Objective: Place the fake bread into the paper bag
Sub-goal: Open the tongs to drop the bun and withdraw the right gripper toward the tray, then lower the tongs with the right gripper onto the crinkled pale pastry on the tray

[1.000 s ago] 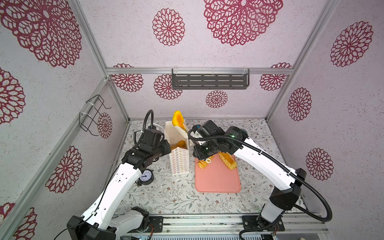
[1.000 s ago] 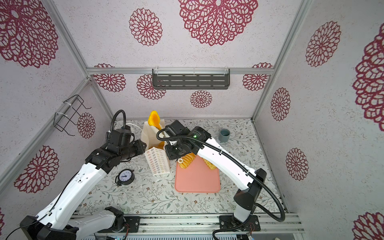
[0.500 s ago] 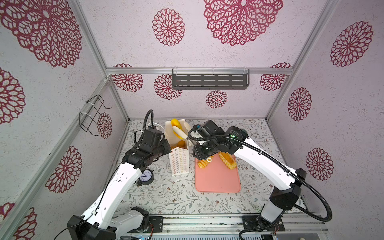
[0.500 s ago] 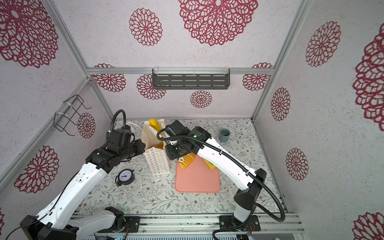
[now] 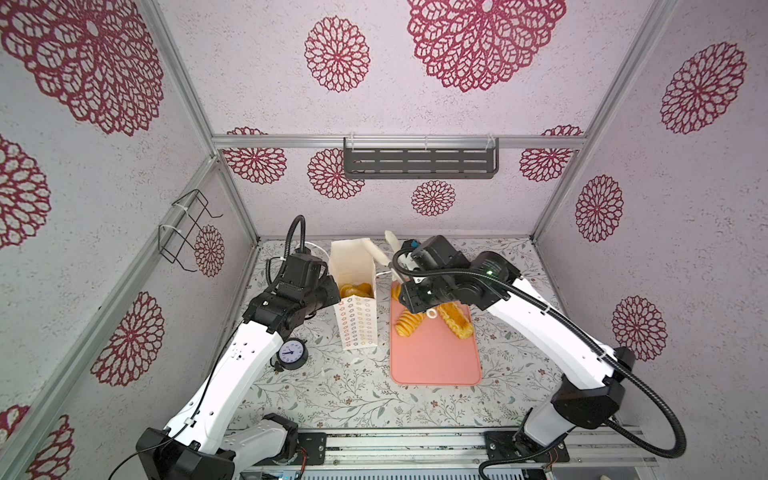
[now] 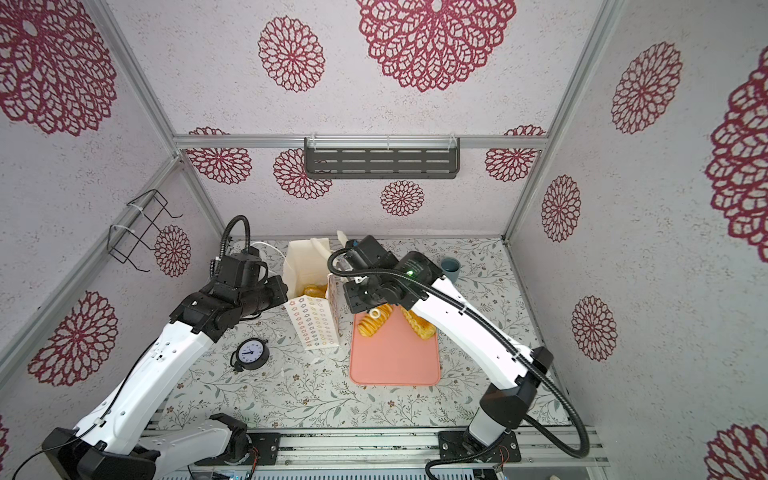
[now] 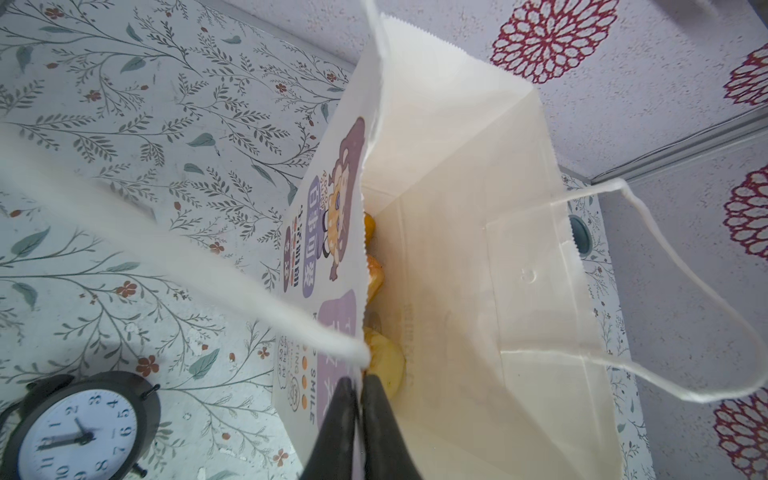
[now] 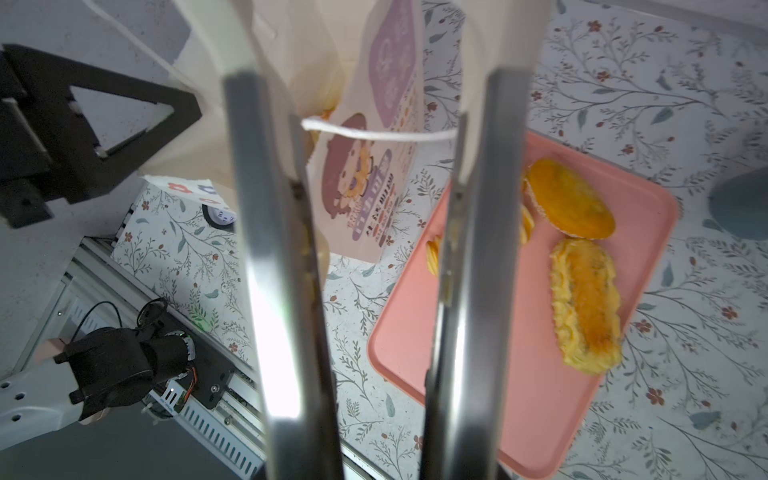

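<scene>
The white paper bag [image 5: 353, 266] stands open at mid-table, with its printed wide side [image 7: 328, 232] facing the left arm. My left gripper [image 7: 359, 384] is shut on the rim of that side, beside a cord handle. Several golden fake breads [image 7: 386, 365] lie inside the bag [image 6: 307, 262]. My right gripper [image 8: 374, 62] hovers at the bag's mouth [image 5: 380, 245], open and empty, with a cord handle [image 8: 374, 134] crossing between its fingers. On the pink tray remain a spiral roll [image 5: 407, 326], a flaky pastry [image 8: 586, 316] and an oval bun [image 8: 569, 203].
The pink tray [image 5: 436, 361] lies right of the bag. A small black clock [image 5: 292, 354] stands front-left of it, under the left arm. A grey cup [image 6: 451, 268] sits at the back right. A wire rack [image 5: 183, 228] and a grey shelf [image 5: 419, 160] hang on the walls.
A yellow bread that my right gripper held above the bag has dropped inside. The right jaws have opened, and the left jaws have closed on the bag's rim.
</scene>
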Motion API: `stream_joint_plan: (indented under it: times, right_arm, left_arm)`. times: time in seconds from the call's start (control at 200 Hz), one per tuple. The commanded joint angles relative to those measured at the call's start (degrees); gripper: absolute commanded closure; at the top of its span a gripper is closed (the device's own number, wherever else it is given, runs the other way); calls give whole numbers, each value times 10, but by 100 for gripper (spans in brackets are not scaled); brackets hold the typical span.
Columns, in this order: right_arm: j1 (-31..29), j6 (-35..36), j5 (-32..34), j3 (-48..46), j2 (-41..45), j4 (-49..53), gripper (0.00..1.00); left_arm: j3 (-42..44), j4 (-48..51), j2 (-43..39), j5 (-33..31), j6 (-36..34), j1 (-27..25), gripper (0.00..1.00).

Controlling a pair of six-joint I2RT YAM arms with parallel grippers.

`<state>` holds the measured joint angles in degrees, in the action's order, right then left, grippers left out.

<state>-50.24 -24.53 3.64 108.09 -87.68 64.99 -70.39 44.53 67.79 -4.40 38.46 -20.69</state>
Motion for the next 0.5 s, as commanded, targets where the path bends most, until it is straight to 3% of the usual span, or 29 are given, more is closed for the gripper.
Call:
stream_joint_plan:
  times: [0.0,0.16,0.39,0.495]
  right_arm:
    - [41,-5,26,-69,80,17,63]
    - [104,-15,9,-218,145,11,63]
    - [181,-16,2,-379,175,-33,63]
    - [200,-12,-5,-415,159,-60,63]
  left_arm:
    - [-23,7,6,-6,-23,10,89]
    - [-26,7,10,1,-27,16,81]
    - [-10,-7,2,22,-20,16,23]
    - [4,-17,-13,31,-12,16,5]
